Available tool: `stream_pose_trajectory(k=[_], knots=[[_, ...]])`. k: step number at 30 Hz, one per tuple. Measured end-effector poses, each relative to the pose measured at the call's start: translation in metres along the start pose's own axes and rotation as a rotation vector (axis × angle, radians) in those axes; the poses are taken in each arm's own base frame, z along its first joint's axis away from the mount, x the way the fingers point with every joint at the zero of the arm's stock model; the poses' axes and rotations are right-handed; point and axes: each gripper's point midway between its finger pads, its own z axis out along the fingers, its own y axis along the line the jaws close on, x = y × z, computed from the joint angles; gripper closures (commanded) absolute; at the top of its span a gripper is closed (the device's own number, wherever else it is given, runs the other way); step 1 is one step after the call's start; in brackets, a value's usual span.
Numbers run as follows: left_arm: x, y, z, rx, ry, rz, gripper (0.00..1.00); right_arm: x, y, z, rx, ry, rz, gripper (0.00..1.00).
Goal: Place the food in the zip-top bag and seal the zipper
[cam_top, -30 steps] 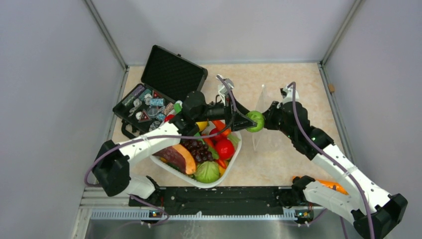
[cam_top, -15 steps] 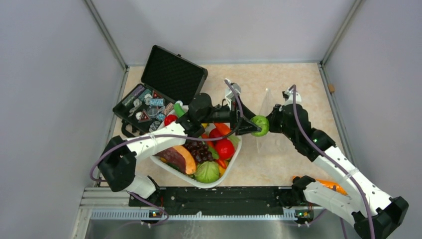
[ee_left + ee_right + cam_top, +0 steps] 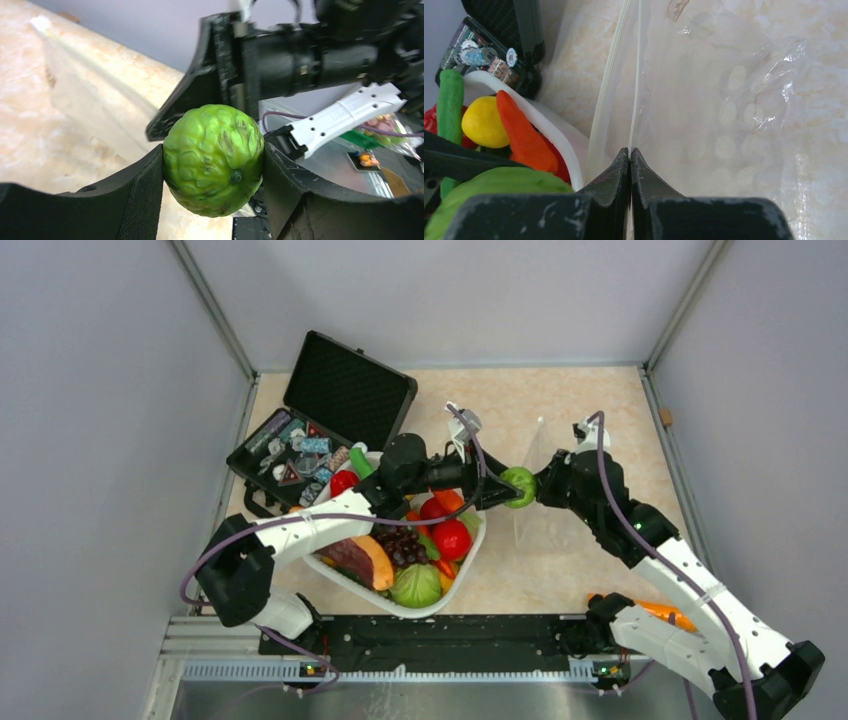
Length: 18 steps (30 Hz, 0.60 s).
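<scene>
A bumpy green toy fruit (image 3: pixel 214 159) sits between the two black fingers of my left gripper (image 3: pixel 512 487), which is shut on it, right in front of my right gripper. My right gripper (image 3: pixel 630 151) is shut on one lip of the clear zip-top bag (image 3: pixel 734 115), pinching the zipper strip (image 3: pixel 635 80). The bag (image 3: pixel 535 495) stands on edge on the table, its mouth facing the basket. More food lies in the white basket (image 3: pixel 470 558): a red tomato (image 3: pixel 452 539), a yellow lemon (image 3: pixel 483 122), an orange pepper (image 3: pixel 521 134) and a long green pod (image 3: pixel 450 102).
An open black case (image 3: pixel 325 415) with small items stands at the back left, touching the basket. A papaya slice (image 3: pixel 360 555), dark grapes (image 3: pixel 400 540) and a green cabbage (image 3: pixel 416 585) fill the basket's near side. An orange carrot (image 3: pixel 665 612) lies by the right arm's base.
My left gripper has held the green fruit almost still at the bag's mouth. The right gripper has kept its pinch on the bag, shifting slightly to the right and front.
</scene>
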Motion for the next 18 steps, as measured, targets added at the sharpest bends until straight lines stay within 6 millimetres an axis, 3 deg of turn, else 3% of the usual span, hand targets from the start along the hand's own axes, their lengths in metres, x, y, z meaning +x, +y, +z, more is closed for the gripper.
stream_pose_trajectory(k=[5, 10, 18], knots=[[0.012, 0.016, -0.003, -0.074, 0.008, -0.017, 0.73, -0.006, 0.005, -0.005, -0.022, -0.023, 0.033, 1.0], [0.016, 0.019, -0.004, -0.088, 0.022, -0.023, 0.73, -0.011, 0.015, -0.008, -0.073, -0.036, 0.051, 1.0], [0.013, 0.032, -0.001, -0.192, 0.074, -0.045, 0.71, -0.02, 0.022, -0.012, -0.109, -0.073, 0.056, 1.0]])
